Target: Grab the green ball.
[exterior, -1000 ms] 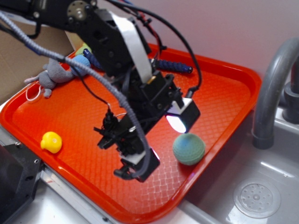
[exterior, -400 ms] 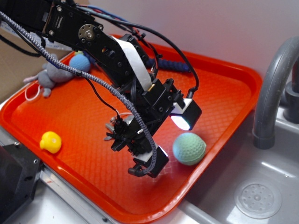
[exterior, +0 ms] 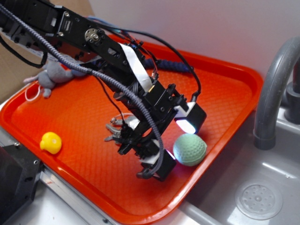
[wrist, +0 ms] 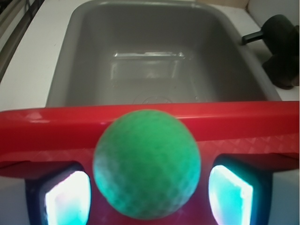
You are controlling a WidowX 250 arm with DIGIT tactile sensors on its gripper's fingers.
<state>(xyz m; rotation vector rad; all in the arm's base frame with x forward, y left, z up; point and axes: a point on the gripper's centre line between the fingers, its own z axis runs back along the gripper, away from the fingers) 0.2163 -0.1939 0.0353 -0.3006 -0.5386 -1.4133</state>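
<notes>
Between end effector (wrist: pixel 149 192) pads: green ball (wrist: pixel 147 163); tray rim (wrist: pixel 234 119) beyond.

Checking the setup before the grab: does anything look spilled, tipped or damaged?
Nothing else stands out but the tipped duck. The green ball sits intact on the orange tray between the open fingers; the yellow duck is tipped over, nothing spilled.
</notes>
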